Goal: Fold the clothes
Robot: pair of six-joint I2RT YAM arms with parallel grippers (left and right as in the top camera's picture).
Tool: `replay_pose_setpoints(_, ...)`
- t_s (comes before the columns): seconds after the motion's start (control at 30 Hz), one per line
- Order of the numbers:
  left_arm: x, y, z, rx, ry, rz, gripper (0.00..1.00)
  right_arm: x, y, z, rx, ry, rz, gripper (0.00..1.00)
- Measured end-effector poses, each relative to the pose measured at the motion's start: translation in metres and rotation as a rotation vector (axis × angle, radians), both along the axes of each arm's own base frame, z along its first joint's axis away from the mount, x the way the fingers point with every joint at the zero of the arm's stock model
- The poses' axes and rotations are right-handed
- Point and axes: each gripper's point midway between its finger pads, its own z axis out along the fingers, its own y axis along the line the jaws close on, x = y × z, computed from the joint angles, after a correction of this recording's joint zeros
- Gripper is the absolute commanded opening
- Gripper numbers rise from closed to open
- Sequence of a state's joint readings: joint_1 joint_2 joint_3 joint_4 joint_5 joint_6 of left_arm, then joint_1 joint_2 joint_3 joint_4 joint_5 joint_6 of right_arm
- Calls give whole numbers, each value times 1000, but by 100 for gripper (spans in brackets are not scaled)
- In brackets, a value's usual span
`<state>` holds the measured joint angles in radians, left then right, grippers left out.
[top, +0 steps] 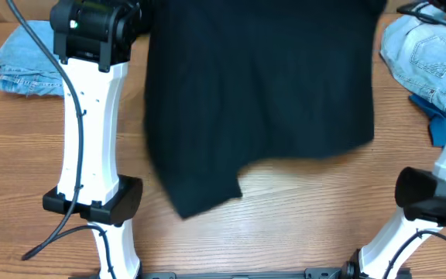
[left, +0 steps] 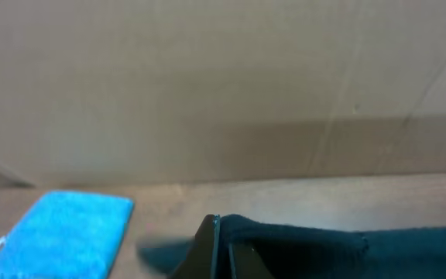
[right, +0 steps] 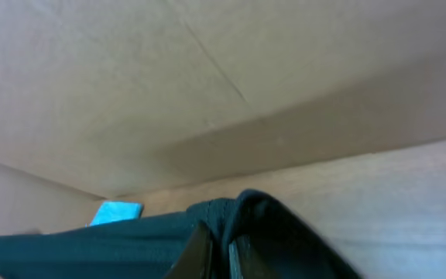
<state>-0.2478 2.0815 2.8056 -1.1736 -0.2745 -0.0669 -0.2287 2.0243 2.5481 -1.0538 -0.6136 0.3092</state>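
A large black T-shirt (top: 262,93) spreads across the middle of the overhead view, from the top edge down to a loose corner on the wooden table (top: 300,217). Its top corners run out of that view, and neither gripper's fingers show there. In the left wrist view my left gripper (left: 221,232) is shut on a black hem of the T-shirt (left: 324,244), which stretches away to the right. Likewise, my right gripper (right: 217,232) pinches a bunched fold of the T-shirt (right: 130,240), and the cloth runs off to the left. Both held edges hang above the table.
Folded light-blue denim (top: 25,58) lies at the far left, and shows as a blue patch (left: 64,232) in the left wrist view. More denim (top: 424,54) is heaped at the far right with a royal-blue garment (top: 438,124) below it. A plain cardboard-coloured wall (left: 223,93) stands behind the table.
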Motion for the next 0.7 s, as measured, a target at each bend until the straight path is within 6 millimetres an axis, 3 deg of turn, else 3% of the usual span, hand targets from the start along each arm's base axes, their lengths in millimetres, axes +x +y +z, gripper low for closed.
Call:
replay_pose_setpoints(0.13,-20,8,43,4,-106,3,4,-10,7,18,24,-31,20,4)
replay_pose_setpoints(0.17,-43,13,71,1,-168,-1,4,-22,13,32,28,-52,36,4)
replay_pose_setpoints(0.2,-59,17,87,-5,-200,-2,4,-30,16,38,30,-55,43,4)
replay_pose_setpoints(0.3,-116,28,122,-26,-257,-20,4,-61,28,55,38,-51,70,4)
replay_pose_setpoints(0.37,-156,34,135,-41,-271,-43,4,-86,37,71,33,-69,87,4)
replay_pose_setpoints(0.5,-229,45,137,-79,-246,-72,4,-142,50,98,5,-101,101,4)
replay_pose_setpoints(0.6,-253,51,123,-94,-188,-65,4,-172,54,107,-27,-117,91,4)
replay_pose_setpoints(0.7,-256,52,103,-101,-106,-52,4,-185,52,107,-54,-109,63,4)
